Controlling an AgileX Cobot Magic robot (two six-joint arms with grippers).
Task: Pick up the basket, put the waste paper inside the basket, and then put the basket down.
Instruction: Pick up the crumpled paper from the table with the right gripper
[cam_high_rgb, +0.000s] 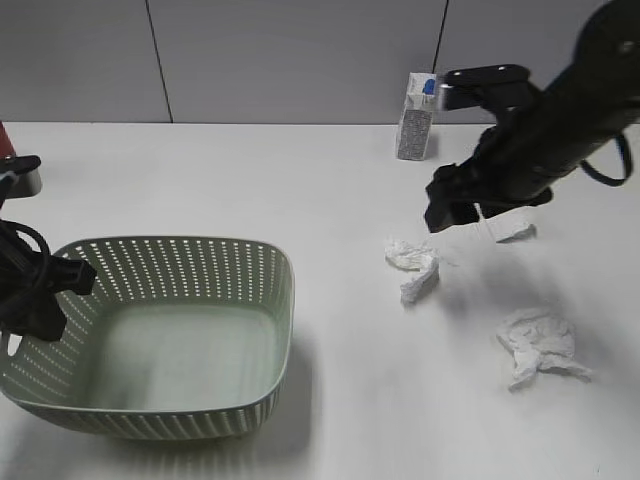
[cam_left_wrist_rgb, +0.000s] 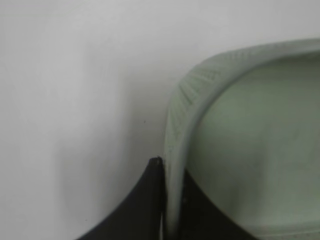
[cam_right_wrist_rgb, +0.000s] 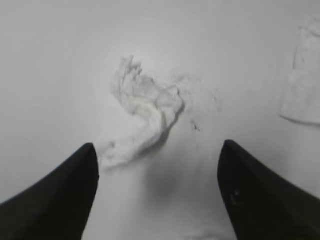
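Observation:
The pale green basket (cam_high_rgb: 180, 335) sits at the front left, tilted with its left side raised. My left gripper (cam_high_rgb: 40, 290) is shut on the basket's left rim (cam_left_wrist_rgb: 175, 165), one finger on each side of the wall. Three white waste paper wads lie on the right: one in the middle (cam_high_rgb: 413, 264), one at the front right (cam_high_rgb: 538, 345), one farther back (cam_high_rgb: 513, 228) partly behind my right arm. My right gripper (cam_high_rgb: 450, 205) is open and empty, hovering above and just behind the middle wad (cam_right_wrist_rgb: 145, 115).
A white-blue-grey carton (cam_high_rgb: 416, 116) stands upright at the back, near the wall. A flat pale paper edge (cam_right_wrist_rgb: 302, 85) shows at the right of the right wrist view. The white table (cam_high_rgb: 300, 180) runs across the whole view.

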